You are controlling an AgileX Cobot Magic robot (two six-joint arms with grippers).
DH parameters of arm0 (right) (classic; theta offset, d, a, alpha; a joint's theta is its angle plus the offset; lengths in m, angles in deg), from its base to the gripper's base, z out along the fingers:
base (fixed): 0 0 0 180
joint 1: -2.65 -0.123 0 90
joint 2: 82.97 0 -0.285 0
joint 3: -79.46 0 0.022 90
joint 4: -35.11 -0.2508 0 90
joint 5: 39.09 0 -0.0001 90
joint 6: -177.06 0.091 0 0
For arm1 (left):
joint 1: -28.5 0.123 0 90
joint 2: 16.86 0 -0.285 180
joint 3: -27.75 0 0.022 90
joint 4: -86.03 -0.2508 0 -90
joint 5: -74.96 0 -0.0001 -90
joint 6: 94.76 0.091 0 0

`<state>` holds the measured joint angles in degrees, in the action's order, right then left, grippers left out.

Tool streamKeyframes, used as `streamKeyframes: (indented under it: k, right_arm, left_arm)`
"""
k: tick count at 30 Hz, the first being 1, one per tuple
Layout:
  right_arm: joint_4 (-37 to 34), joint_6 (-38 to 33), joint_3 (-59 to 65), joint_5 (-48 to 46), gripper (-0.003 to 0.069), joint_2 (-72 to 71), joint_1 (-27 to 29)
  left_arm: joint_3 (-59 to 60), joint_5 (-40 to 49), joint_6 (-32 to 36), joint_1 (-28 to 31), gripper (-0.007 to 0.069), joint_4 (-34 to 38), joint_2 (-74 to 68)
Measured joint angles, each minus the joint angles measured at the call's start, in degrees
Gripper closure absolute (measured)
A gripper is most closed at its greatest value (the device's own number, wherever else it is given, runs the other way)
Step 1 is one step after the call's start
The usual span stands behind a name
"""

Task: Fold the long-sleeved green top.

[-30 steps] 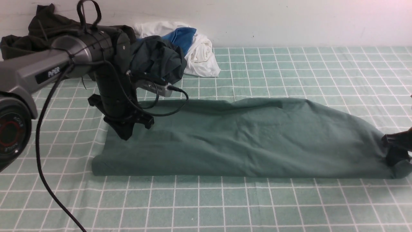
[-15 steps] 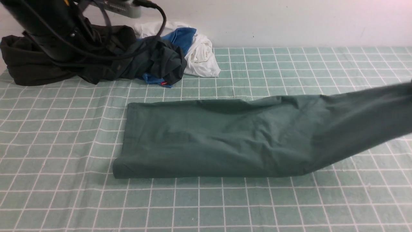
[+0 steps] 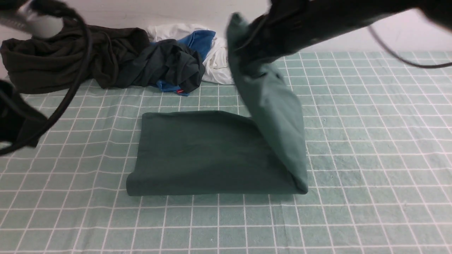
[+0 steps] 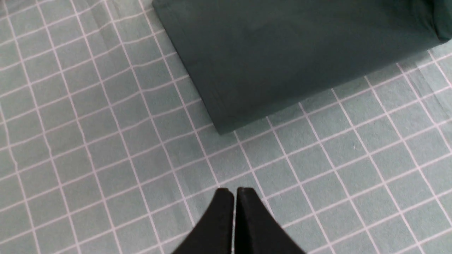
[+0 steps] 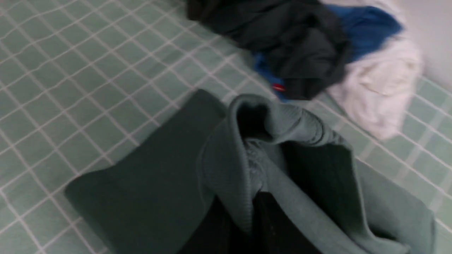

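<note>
On checked cloth (image 3: 353, 106) | green long-sleeved top (image 3: 204, 155): one | clothes pile (image 3: 116, 60): one

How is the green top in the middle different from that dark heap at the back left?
The green top is muted sage; the dark garment is nearly black. The green top lies smooth and flat, one end lifted into the air; the dark garment is crumpled in a heap. The green top sits mid-table; the dark garment is by the back wall. Both rest on the checked tablecloth.
</note>
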<state>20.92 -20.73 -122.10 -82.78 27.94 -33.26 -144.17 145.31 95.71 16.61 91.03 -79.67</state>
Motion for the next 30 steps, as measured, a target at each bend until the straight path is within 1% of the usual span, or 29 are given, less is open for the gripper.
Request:
streamKeyframes:
  k: [5,7,8,10,11,13,14,15,16,18,19,22,25,30]
  right_arm:
    - [-1.1,0.0,-4.5,3.6,0.0614,11.0,-6.3]
    - [-1.7,0.0,-6.6,4.7,0.0599,15.4,-7.6]
    - [-2.2,0.0,-8.3,4.9,0.0579,17.6,-8.1]
    - [-3.2,0.0,-10.6,4.7,0.0523,19.9,-8.4]
    - [-3.3,0.0,-10.9,4.5,0.0506,20.2,-8.5]
    - [-3.8,0.0,-13.5,2.4,0.0380,20.7,-8.3]
    - [-3.8,0.0,-14.4,1.4,0.0332,20.6,-8.0]
    - [-3.8,0.0,-14.6,1.4,0.0332,20.6,-7.9]
    - [-3.6,0.1,-15.3,-0.5,0.0268,20.2,-7.4]
    - [-2.7,1.4,-15.6,-3.2,0.0225,20.1,-6.8]
    - [-2.1,2.7,-15.7,-4.7,0.0213,20.6,-6.5]
    - [-1.5,5.2,-15.8,-7.0,0.0204,23.9,-6.4]
    - [-1.5,5.6,-15.8,-9.4,0.0202,28.5,-7.6]
    - [0.6,5.1,-15.8,-10.4,0.0202,30.3,-10.5]
  left_arm:
    - [7.6,0.1,0.0,0.0,0.0628,-0.8,7.9]
    - [10.6,0.1,-0.1,0.0,0.0628,-1.6,10.4]
    - [12.3,0.1,-0.1,0.0,0.0628,-2.2,11.9]
    - [14.4,0.1,-0.2,0.0,0.0628,-3.0,13.5]
    - [14.9,0.1,-0.2,0.0,0.0628,-3.0,13.7]
    - [17.2,0.2,-0.6,0.0,0.0628,-3.5,15.4]
    - [17.8,0.2,-0.8,0.0,0.0628,-3.5,16.0]
    - [17.8,0.2,-0.8,0.0,0.0628,-3.5,16.1]
    - [18.7,0.2,-1.0,0.0,0.0628,-3.6,16.8]
    - [19.9,0.1,-1.1,0.0,0.0628,-3.6,17.4]
    - [20.7,0.1,-1.2,0.0,0.0628,-3.6,17.7]
    - [22.5,-0.2,-1.3,0.0,0.0628,-3.7,17.9]
    - [24.2,-1.8,-1.8,0.0,0.0628,-3.7,17.9]
    - [27.0,-3.5,-3.5,0.0,0.0628,-3.7,18.2]
